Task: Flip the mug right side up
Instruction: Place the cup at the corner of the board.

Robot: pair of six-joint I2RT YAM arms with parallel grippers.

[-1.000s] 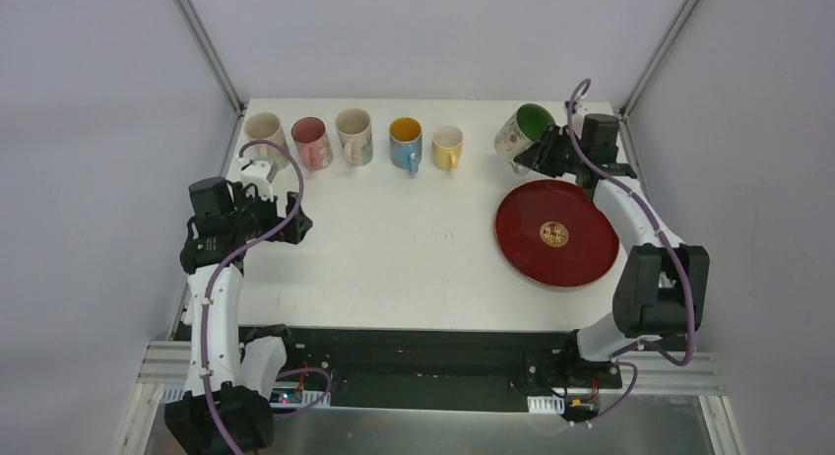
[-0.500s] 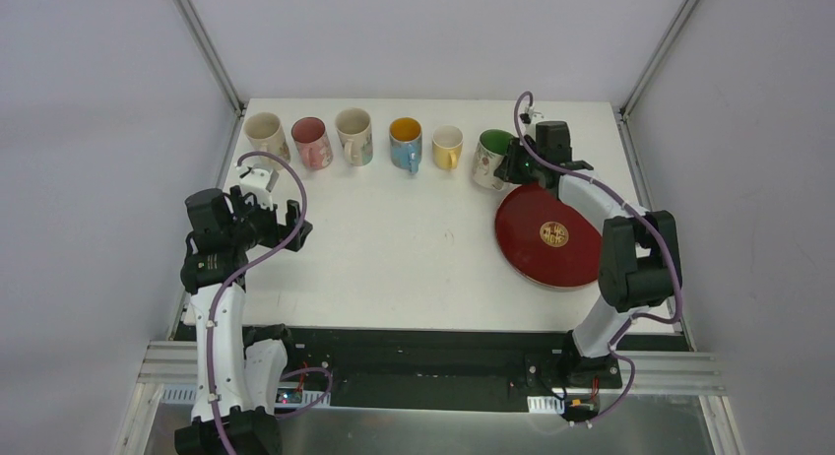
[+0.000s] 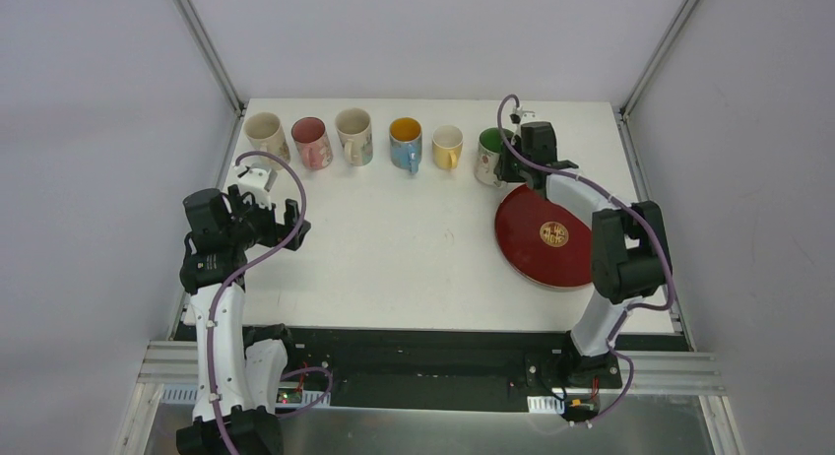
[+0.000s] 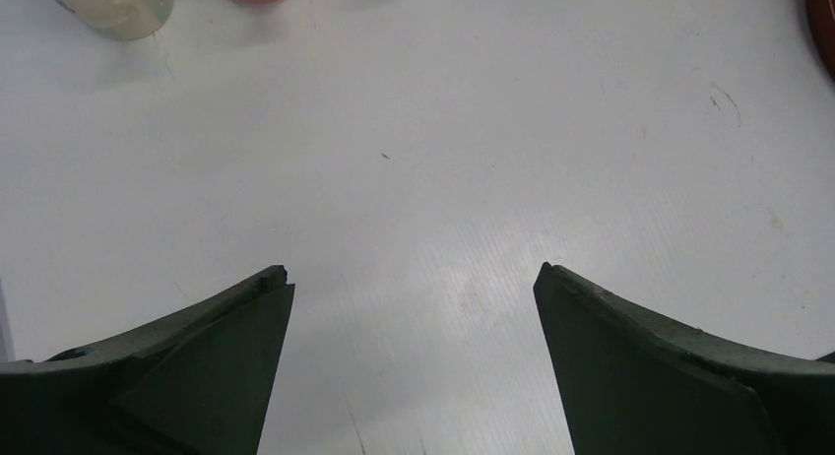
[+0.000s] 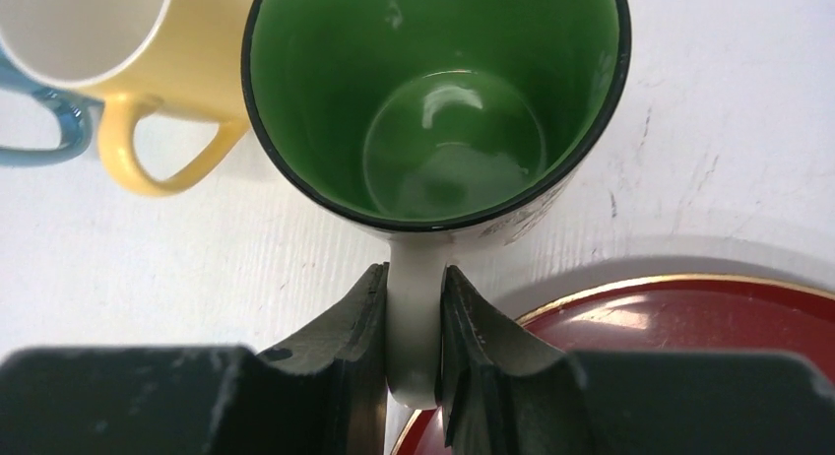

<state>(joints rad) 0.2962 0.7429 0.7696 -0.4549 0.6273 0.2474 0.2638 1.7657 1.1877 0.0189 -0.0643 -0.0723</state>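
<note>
The mug is white outside with a print and green inside. It stands mouth up at the right end of the back row, next to a yellow mug. My right gripper is shut on its white handle, and in the right wrist view the gripper has its fingers pressed on both sides of the handle. My left gripper is open and empty over bare table at the left, and also shows in the left wrist view.
A dark red plate lies just right of and nearer than the mug, its gold rim under my right wrist. Several more mugs stand upright in the back row: cream, pink, patterned, blue.
My right gripper has carried the green mug leftward from above the plate's far edge and brought it upright beside the yellow mug. The left arm has barely moved.
</note>
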